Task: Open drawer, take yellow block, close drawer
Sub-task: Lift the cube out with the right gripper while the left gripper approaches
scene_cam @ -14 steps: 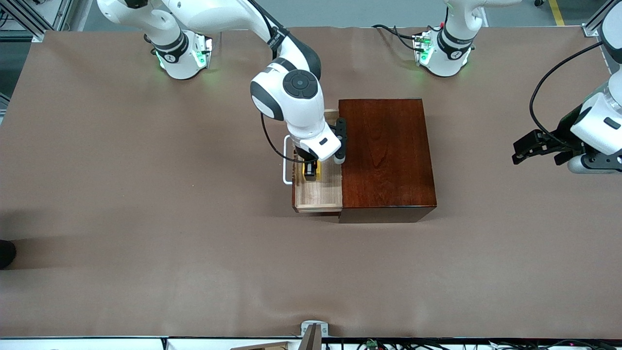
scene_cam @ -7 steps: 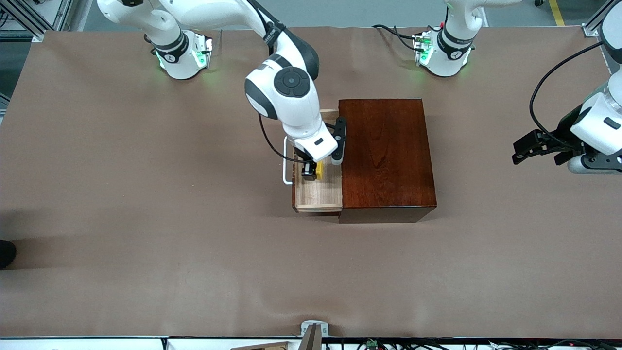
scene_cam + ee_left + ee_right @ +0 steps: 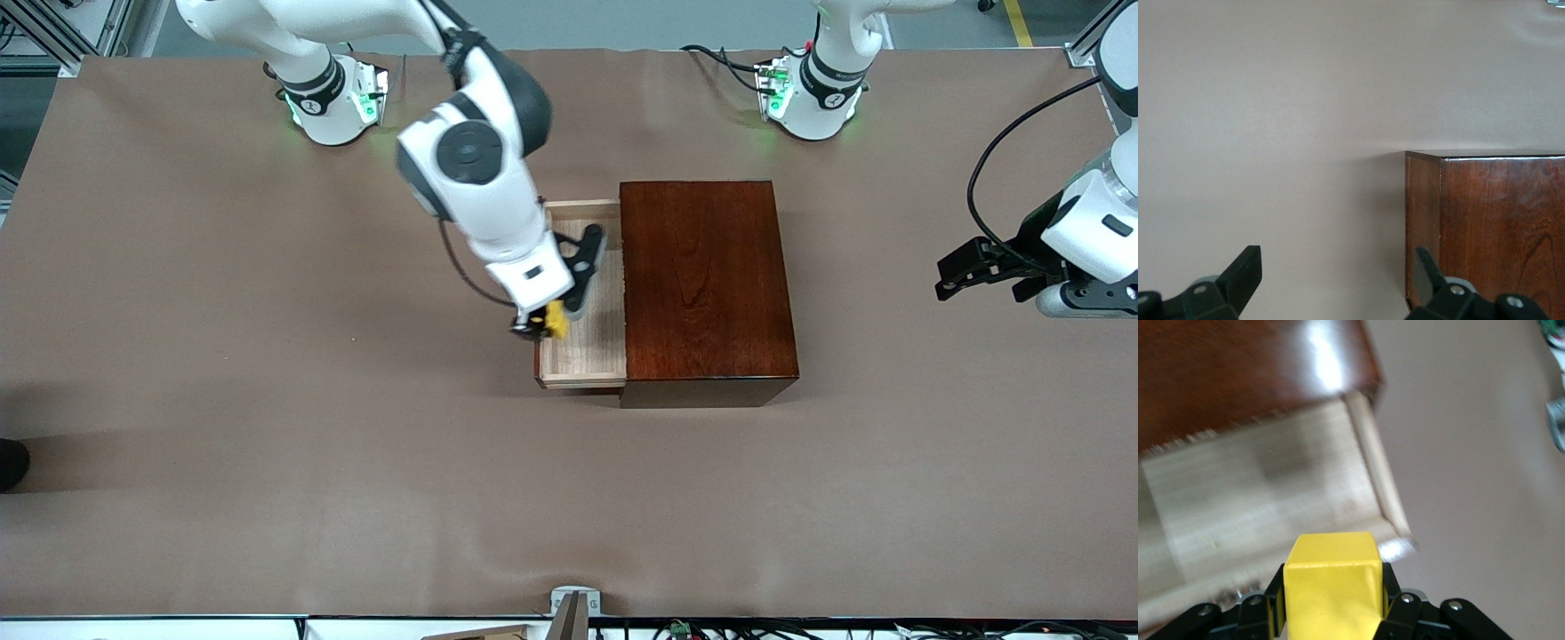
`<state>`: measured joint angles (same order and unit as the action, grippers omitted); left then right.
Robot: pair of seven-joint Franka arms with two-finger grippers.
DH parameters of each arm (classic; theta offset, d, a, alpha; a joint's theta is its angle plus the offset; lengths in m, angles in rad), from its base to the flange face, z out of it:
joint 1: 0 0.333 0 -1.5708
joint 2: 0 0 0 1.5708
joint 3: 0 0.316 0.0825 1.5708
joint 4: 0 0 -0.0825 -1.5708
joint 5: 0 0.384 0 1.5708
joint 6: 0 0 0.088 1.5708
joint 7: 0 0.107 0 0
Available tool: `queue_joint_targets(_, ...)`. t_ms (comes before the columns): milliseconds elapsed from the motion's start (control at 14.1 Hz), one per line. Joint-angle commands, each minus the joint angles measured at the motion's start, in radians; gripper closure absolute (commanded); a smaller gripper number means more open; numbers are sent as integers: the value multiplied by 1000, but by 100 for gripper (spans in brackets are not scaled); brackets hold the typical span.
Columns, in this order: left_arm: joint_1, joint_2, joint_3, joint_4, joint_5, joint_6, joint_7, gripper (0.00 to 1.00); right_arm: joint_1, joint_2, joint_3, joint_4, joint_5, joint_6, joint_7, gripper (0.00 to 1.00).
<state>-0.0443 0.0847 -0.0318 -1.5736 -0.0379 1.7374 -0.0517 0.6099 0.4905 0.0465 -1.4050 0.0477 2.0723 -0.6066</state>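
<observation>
Over open drawer, right end effector grips yellow block.

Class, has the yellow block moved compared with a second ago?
Yes. Held by the right gripper, the yellow block has risen from the drawer floor toward its handle end, away from the wooden box.

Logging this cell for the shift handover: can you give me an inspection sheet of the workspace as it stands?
Surface: brown cloth-covered table, bare around the box.
Job's things: light-wood drawer tray pulled open from the glossy reddish-brown wooden box; small bright yellow cube lifted over the tray's front edge.
Clutter: nothing seen.
Grippers: right tool shut on the cube; left tool open, waiting above the table at the left arm's end.
Cables: black cable looping along the left arm.
Surroundings: grey floor at the table's edges.
</observation>
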Motion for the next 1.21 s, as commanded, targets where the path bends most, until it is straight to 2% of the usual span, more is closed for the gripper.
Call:
queue_joint_targets(0, 0, -2, -2, 3, -14, -1, 10, 0, -100, -81, 15, -28, 29, -61, 7, 100)
queue_joint_targets(355, -43, 20, -4, 49, -8, -1, -34, 0, -290, -133, 13, -77, 27, -81, 5, 100)
queue_joint_targets(638, -144, 18, -2, 49, 46, -2, -34, 0, -430, -161, 10, -158, 21, -78, 7, 100)
queue_joint_targets(780, -178, 17, -16, 47, 44, -6, -31, 0, -487, -161, 10, -172, 21, -86, 72, 100)
queue_joint_targets(922, -192, 17, -72, 46, 30, -28, -31, 0, -530, -161, 10, -195, 21, -103, 132, 100)
queue_joint_targets(1134, -203, 15, -232, 44, 36, -78, -37, 0, -605, -153, 9, -212, 11, -106, 169, 100)
